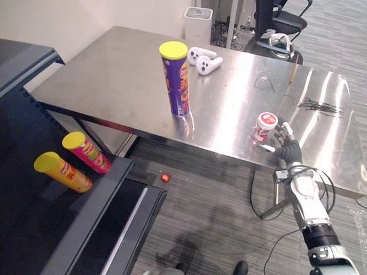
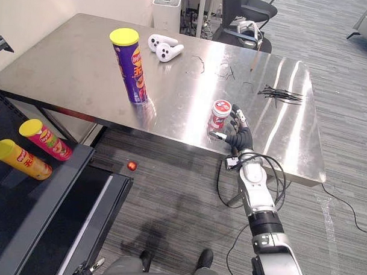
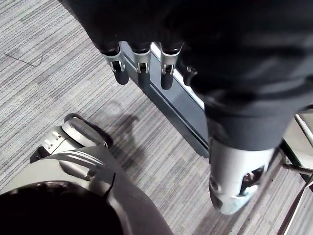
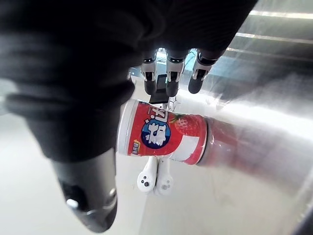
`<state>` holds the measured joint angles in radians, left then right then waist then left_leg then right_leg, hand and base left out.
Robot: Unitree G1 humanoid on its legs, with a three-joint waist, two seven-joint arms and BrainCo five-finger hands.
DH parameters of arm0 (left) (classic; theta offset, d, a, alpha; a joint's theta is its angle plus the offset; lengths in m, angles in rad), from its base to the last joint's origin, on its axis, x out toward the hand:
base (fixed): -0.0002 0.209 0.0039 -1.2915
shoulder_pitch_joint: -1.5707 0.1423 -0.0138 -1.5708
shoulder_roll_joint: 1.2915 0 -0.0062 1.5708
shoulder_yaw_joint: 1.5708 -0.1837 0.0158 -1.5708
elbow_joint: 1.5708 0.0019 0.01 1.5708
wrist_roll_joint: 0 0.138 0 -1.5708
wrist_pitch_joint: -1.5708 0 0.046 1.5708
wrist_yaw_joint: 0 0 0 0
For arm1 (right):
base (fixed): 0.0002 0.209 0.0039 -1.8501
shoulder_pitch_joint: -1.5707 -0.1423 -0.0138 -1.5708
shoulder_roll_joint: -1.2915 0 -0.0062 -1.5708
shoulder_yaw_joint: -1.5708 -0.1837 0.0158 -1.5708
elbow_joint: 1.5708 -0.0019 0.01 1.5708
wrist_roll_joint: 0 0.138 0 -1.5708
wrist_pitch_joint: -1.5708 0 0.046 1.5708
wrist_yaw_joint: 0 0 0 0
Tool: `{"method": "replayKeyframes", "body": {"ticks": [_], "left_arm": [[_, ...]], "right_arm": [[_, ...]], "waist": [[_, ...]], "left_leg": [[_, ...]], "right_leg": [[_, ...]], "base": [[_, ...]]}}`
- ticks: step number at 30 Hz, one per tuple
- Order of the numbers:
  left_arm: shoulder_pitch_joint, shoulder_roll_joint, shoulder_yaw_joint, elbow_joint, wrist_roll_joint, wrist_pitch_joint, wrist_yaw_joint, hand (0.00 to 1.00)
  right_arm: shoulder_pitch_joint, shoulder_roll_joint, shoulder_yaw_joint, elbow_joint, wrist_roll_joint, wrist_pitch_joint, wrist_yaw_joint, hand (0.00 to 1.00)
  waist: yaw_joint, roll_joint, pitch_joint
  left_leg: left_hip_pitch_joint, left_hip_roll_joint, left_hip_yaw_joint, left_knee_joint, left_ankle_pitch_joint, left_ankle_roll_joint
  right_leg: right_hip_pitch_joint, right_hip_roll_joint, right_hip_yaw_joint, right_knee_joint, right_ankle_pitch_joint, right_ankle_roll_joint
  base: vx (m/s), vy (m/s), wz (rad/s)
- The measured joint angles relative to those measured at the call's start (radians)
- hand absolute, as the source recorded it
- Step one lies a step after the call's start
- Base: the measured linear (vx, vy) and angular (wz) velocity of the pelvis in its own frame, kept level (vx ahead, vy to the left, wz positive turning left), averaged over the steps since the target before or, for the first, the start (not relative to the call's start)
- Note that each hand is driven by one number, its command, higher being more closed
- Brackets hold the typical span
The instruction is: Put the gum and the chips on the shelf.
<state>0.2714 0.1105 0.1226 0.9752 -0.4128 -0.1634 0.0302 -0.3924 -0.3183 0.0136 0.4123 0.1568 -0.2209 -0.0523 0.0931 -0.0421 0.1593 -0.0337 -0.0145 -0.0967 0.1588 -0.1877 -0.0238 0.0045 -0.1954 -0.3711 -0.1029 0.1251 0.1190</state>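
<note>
Fingers [image 4: 167,81] of right hand [image 2: 239,139] spread wide, flanking gum tub [image 2: 220,116] without clasping it yet. Push palm closer to tub's middle, then curl fingers and thumb evenly, keeping it upright on table [image 2: 71,67]. Well left of tub, chips can [image 2: 133,69] upright. Well apart from tub, left hand [image 3: 142,63] relaxed, straight-fingered.

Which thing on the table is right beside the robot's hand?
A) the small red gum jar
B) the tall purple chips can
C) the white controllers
A: the right hand is open beside the gum jar; the chips can and controllers stand well away.
</note>
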Motion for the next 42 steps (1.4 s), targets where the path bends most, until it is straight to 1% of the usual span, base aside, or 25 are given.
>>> {"method": "replayKeyframes", "body": {"ticks": [6,7,9,12,17,19,27,32,35,37,38,39,42], "left_arm": [[0.000,0.000,0.001,0.000,0.000,0.000,0.000,0.00],[0.000,0.000,0.001,0.000,-0.001,0.000,0.000,0.00],[0.000,-0.001,0.001,0.000,-0.001,0.000,0.000,0.00],[-0.001,-0.001,0.001,-0.005,-0.001,-0.001,0.000,0.00],[0.002,-0.005,0.001,-0.020,-0.001,-0.001,0.001,0.00],[0.001,-0.008,0.001,-0.026,-0.001,-0.001,0.000,0.00],[0.001,-0.008,0.001,-0.030,-0.001,-0.001,0.000,0.00],[0.001,-0.008,0.001,-0.031,-0.001,-0.001,0.000,0.00],[0.001,-0.008,0.003,-0.032,0.000,-0.001,0.003,0.00],[0.002,-0.008,0.004,-0.038,0.003,-0.001,0.005,0.00],[0.002,-0.008,0.004,-0.039,0.003,-0.001,0.005,0.00],[0.002,-0.010,0.013,-0.040,0.003,-0.001,0.005,0.00],[0.003,-0.016,0.033,-0.040,0.003,-0.001,0.005,0.00]], "right_arm": [[-0.036,0.000,-0.001,0.022,0.001,0.004,-0.033,0.00],[-0.047,0.000,-0.004,0.040,0.001,0.006,-0.041,1.00],[-0.055,0.000,-0.006,0.056,0.002,0.006,-0.055,1.00],[-0.079,0.000,-0.008,0.081,0.010,0.011,-0.072,1.00],[-0.128,0.000,-0.007,0.116,0.011,0.011,-0.072,1.00],[-0.129,0.000,-0.004,0.116,0.011,0.011,-0.070,1.00],[-0.137,0.001,0.007,0.114,0.009,0.010,-0.068,1.00],[-0.138,0.002,0.033,0.100,-0.002,-0.001,-0.070,1.00],[-0.128,0.015,0.036,0.001,-0.038,0.000,-0.072,1.00],[-0.121,0.019,0.036,-0.113,-0.055,-0.003,-0.071,1.00],[-0.121,0.019,0.035,-0.138,-0.064,-0.003,-0.070,1.00],[-0.117,0.019,0.035,-0.211,-0.070,-0.003,-0.063,1.00],[-0.102,0.018,0.032,-0.283,-0.067,-0.008,-0.033,1.00]], "waist": [[0.005,0.000,0.000],[0.006,0.000,0.001],[0.012,0.001,0.004],[0.022,0.001,0.025],[0.030,0.004,0.037],[0.046,0.006,0.039],[0.049,0.005,0.044],[0.048,0.005,0.046],[0.047,0.004,0.047],[0.045,0.003,0.046],[0.044,0.002,0.046],[0.045,-0.001,0.045],[0.041,-0.006,0.043]], "left_leg": [[-0.001,-0.002,-0.004,0.000,0.001,0.001],[-0.001,-0.003,-0.004,0.000,0.002,0.002],[-0.001,-0.003,-0.007,0.000,0.003,0.002],[-0.003,-0.004,-0.017,0.000,0.007,0.000],[-0.016,-0.005,-0.032,0.000,0.015,-0.003],[-0.015,-0.005,-0.031,0.000,0.015,-0.003],[-0.015,-0.006,-0.031,-0.001,0.015,-0.003],[-0.015,-0.005,-0.026,-0.003,0.015,-0.003],[-0.014,-0.003,-0.020,-0.006,0.015,-0.003],[-0.011,-0.001,-0.015,-0.011,0.015,-0.003],[-0.009,-0.001,-0.013,-0.013,0.015,-0.003],[-0.001,0.001,-0.001,-0.017,0.015,-0.004],[0.007,0.001,0.005,-0.017,0.014,-0.004]], "right_leg": [[0.001,-0.002,-0.004,0.000,0.000,0.000],[0.002,-0.002,-0.005,0.000,0.000,0.000],[0.002,-0.002,-0.006,0.001,0.000,0.000],[0.004,-0.003,-0.013,0.002,0.000,0.000],[0.000,-0.003,-0.029,0.002,0.000,0.000],[0.000,-0.004,-0.028,0.002,0.000,0.000],[0.000,-0.004,-0.028,0.003,0.000,0.000],[-0.003,-0.004,-0.023,0.003,0.000,0.000],[-0.009,-0.003,-0.016,0.003,0.000,0.000],[-0.010,-0.002,-0.011,0.003,0.000,0.000],[-0.010,-0.002,-0.009,0.003,0.000,0.000],[-0.009,-0.002,-0.001,0.003,0.000,0.000],[-0.006,-0.002,0.006,0.003,0.000,0.000]], "base": [[0.00,0.000,0.00],[0.00,0.000,0.00],[0.00,0.000,0.00],[-0.02,-0.011,0.07],[-0.02,-0.016,0.10],[0.00,0.000,0.00],[0.00,0.000,0.00],[-0.01,-0.003,-0.02],[0.00,-0.003,-0.07],[0.00,0.000,-0.07],[0.00,0.001,-0.12],[0.01,0.002,-0.13],[0.00,0.000,-0.10]]}}
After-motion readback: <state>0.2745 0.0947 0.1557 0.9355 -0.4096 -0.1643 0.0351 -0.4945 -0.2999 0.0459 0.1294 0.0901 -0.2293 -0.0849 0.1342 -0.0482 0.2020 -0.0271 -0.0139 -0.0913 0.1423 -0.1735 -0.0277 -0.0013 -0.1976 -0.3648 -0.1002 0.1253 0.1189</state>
